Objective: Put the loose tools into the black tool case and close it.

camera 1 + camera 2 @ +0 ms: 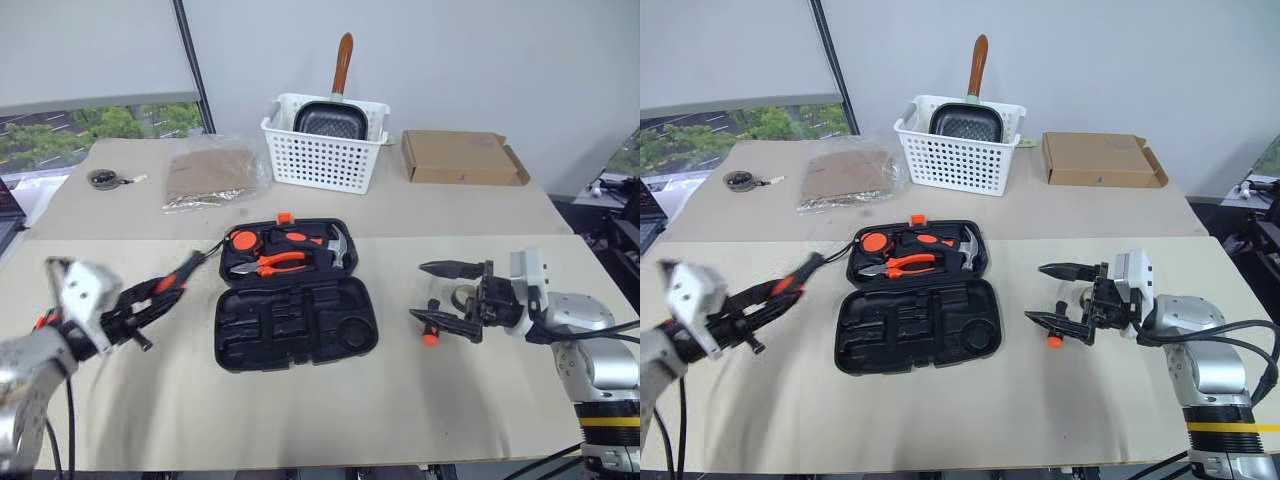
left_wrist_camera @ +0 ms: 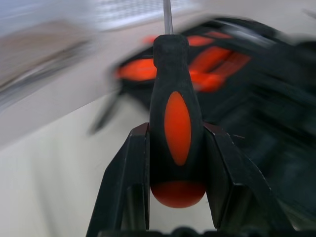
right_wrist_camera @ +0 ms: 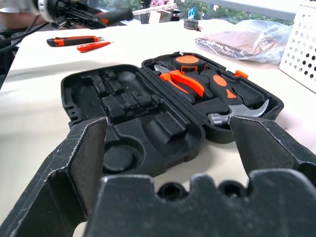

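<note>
The black tool case [image 1: 300, 325] lies open in the middle of the table, its near half showing bare recesses. My left gripper [image 1: 135, 312] hovers left of the case, shut on an orange-and-black screwdriver [image 2: 177, 123] whose shaft points at the case. My right gripper [image 1: 418, 292] stands open, level and pointing at the case from the right. A grey tape roll [image 1: 463, 296] sits behind its fingers, and a small orange tool end [image 1: 430, 338] shows under the lower one. In the right wrist view a red-and-black utility knife [image 3: 74, 40] and a small orange tester screwdriver [image 3: 94, 46] lie on the table beyond the case.
The case's far half holds orange-handled pliers [image 1: 280, 262] and a hammer [image 1: 335, 245]. At the back stand a white slotted basket [image 1: 325, 160] with a pan, a cardboard box [image 1: 460, 157], a plastic bag [image 1: 210, 175] and a small round object [image 1: 103, 178].
</note>
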You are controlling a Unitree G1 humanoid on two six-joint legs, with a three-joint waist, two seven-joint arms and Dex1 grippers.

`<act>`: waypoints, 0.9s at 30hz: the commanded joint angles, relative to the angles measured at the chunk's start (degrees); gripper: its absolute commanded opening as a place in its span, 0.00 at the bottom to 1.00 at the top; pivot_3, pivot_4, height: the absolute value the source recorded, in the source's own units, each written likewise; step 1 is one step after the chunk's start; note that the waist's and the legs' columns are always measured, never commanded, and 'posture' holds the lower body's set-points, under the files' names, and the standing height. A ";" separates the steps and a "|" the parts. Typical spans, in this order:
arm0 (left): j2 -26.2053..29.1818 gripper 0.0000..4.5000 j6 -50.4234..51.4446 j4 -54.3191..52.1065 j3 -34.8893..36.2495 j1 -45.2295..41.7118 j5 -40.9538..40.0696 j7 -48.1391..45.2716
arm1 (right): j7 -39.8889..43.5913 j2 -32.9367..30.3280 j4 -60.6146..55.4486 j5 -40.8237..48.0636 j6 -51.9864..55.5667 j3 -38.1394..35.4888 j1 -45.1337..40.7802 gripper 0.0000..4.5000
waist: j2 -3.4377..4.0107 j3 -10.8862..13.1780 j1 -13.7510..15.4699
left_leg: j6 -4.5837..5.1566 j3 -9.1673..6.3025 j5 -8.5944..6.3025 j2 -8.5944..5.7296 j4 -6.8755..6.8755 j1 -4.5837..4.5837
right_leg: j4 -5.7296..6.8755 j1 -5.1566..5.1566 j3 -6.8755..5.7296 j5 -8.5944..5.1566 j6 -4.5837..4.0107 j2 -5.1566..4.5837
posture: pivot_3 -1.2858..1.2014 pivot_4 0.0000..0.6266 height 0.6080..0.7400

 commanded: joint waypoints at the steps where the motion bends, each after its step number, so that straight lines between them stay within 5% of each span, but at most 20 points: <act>1: 2.82 0.21 -8.10 8.23 -7.63 -7.82 4.40 -11.89 | -0.23 -0.51 -0.86 0.99 -0.23 -2.09 -0.21 1.00 | 0.00 0.00 -0.15 | 0.02 0.02 0.01 0.01 0.00 -0.04 | -0.02 -0.06 0.00 0.01 0.01 0.02 | 0.52 0.24 0.70; 11: -3.86 0.21 -20.42 32.63 -24.31 -34.94 15.71 -25.40 | -2.95 -0.84 -6.41 1.35 -1.14 -7.30 9.30 1.00 | -0.02 0.01 -0.07 | 0.24 0.16 0.19 0.01 0.00 -0.17 | -0.01 -0.13 0.04 0.03 0.04 0.13 | 0.52 0.24 0.70; 27: -4.83 0.21 -20.72 36.11 -24.96 -34.82 20.21 -21.11 | -4.41 -0.91 -7.67 1.40 -0.95 -7.88 10.27 1.00 | -0.04 0.02 -1.46 | 0.32 0.04 0.15 0.07 0.17 0.01 | 0.07 0.07 0.10 0.04 0.12 0.15 | 0.52 0.24 0.70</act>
